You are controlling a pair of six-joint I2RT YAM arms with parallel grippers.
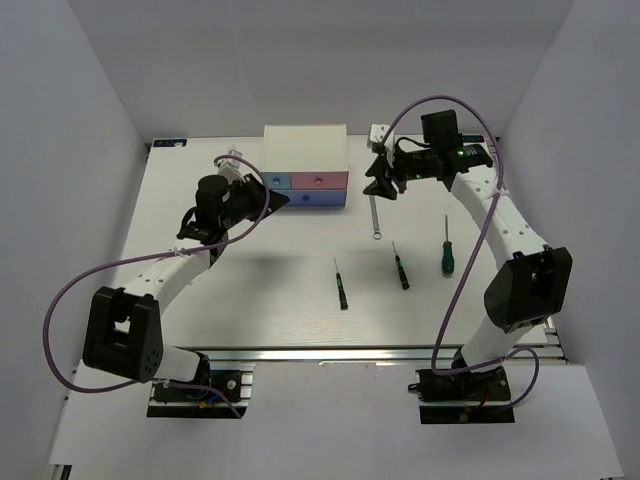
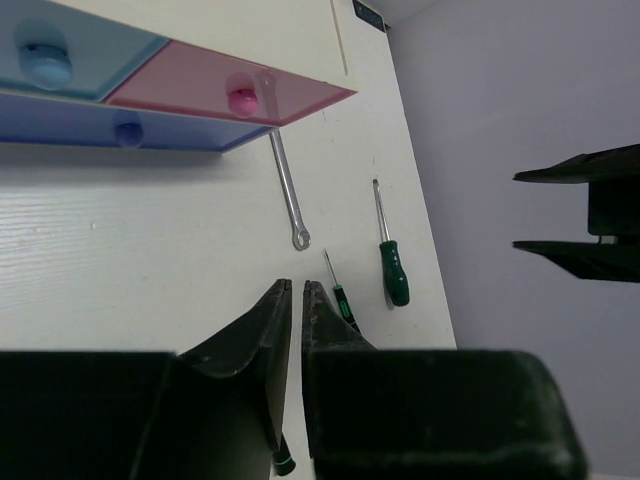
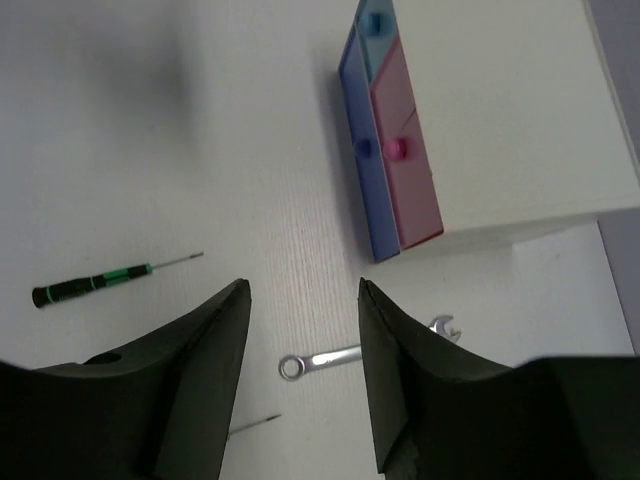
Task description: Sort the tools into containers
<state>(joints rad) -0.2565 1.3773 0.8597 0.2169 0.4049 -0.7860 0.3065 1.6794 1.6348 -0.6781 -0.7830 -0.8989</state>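
One silver wrench [image 1: 372, 215] is lying directly beneath the wide-spread, empty right pincer [image 1: 380, 186], lengthwise front-to-back with its ring end nearest the arms, while two small dark screwdrivers [image 1: 341, 285] [image 1: 400, 267] and one green-handled screwdriver [image 1: 446, 252] are pointing likewise, nearer the bases, and the left pincer [image 1: 284, 200], nearly closed on nothing, is hovering beside the three-drawer cabinet [image 1: 305, 150].

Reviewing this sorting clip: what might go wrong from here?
1. The wrench lies flat on the table beneath the open right gripper. The fingers may scrape the surface, or pinch the wrench off-centre and drop it.
2. The drawers, like the pink drawer, look closed and their knobs are small. The shut left gripper could slip off a knob or drag the whole cabinet.
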